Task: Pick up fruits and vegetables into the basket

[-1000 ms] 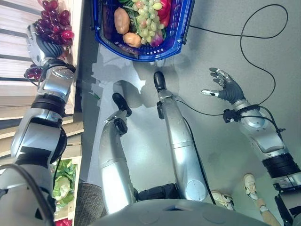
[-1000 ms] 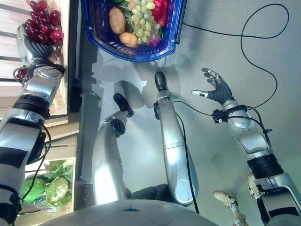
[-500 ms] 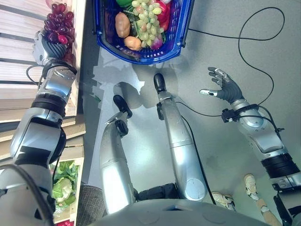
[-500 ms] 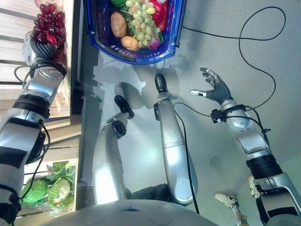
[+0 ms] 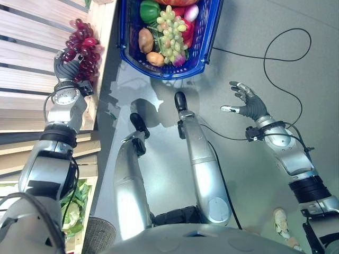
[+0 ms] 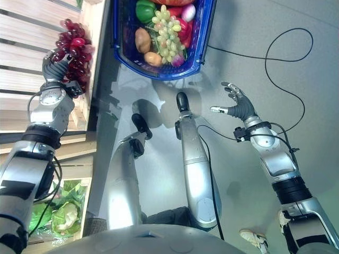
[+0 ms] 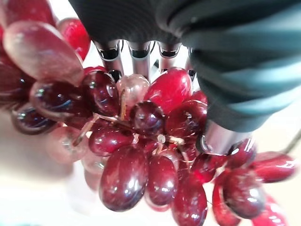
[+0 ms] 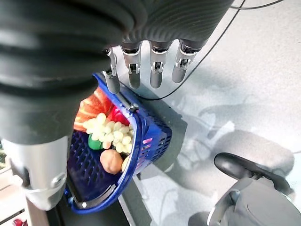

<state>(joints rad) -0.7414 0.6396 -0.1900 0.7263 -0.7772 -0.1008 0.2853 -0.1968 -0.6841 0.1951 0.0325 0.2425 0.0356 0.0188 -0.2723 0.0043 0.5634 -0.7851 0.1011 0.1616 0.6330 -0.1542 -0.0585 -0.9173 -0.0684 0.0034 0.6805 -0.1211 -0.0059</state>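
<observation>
The left hand (image 5: pixel 68 67) has its fingers curled round a bunch of red grapes (image 5: pixel 82 47) at the edge of the wooden shelf (image 5: pixel 32 63). The right hand (image 5: pixel 248 103) hangs spread and empty above the floor. The blue basket (image 5: pixel 204 45) on the floor holds green grapes (image 5: pixel 172 32), potatoes (image 5: pixel 145 39) and a green pepper (image 5: pixel 150 10).

- Bunch of red grapes (image 5: pixel 80 48): dark red, glossy berries on thin stems, held up in the left hand (image 5: pixel 65 67) at the edge of the wooden shelf (image 5: pixel 32 58); the fingers curl into the cluster.
- Basket (image 5: pixel 204 42): blue plastic with slotted walls, standing on the grey floor just beside the shelf.
- In the basket: a bunch of green grapes (image 5: pixel 170 29) in the middle, a green pepper (image 5: pixel 150 10), two brown potatoes (image 5: pixel 145 40), and red and pink pieces along the far side.
</observation>
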